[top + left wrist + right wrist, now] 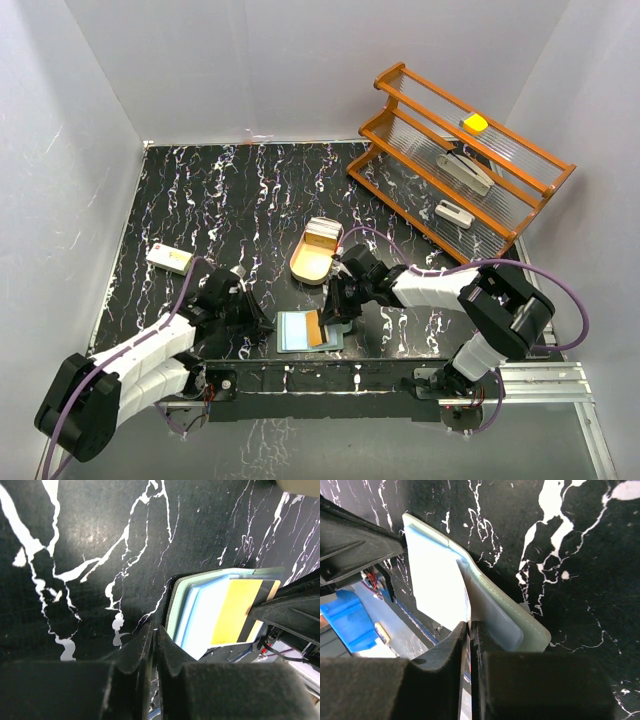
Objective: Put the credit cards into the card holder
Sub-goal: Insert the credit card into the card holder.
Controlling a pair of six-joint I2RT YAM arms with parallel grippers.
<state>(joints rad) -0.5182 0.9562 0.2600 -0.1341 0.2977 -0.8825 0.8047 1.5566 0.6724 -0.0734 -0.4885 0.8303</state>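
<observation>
Right gripper (469, 626): fingers pressed together on a thin card edge. It is directly over the open wallet, tips angled down at it.
Held item: orange-tan card (235, 612), dark stripe along one long edge. It is gripped by that edge and stands tilted up from the pale inner face.
Card holder (295, 340): teal bifold lying open on the table (200, 200) at the near edge, between the two arms. The pale blue-grey pockets face up.
Governing relation: the holder is immediately below and ahead of the right fingertips. From above, the card's long axis runs roughly near-to-far, across the holder's left-right length. In the right wrist view a pocket lip sits just beside the card edge. Whether the edge is inside that lip cannot be told.
Left gripper (154, 630): fingers together with nothing visibly between them. The tips are just beside the holder's left edge, and contact cannot be confirmed.
Nearer arm: both are close, but only the right holds a card, so the insertion appears to fall to it.
Remaining cards (323, 232): pale stack in the oval wooden tray (300, 262), beyond the holder.
Assessment: likely first card, insertion in progress. The risk is the holder sliding unless it is braced.
</observation>
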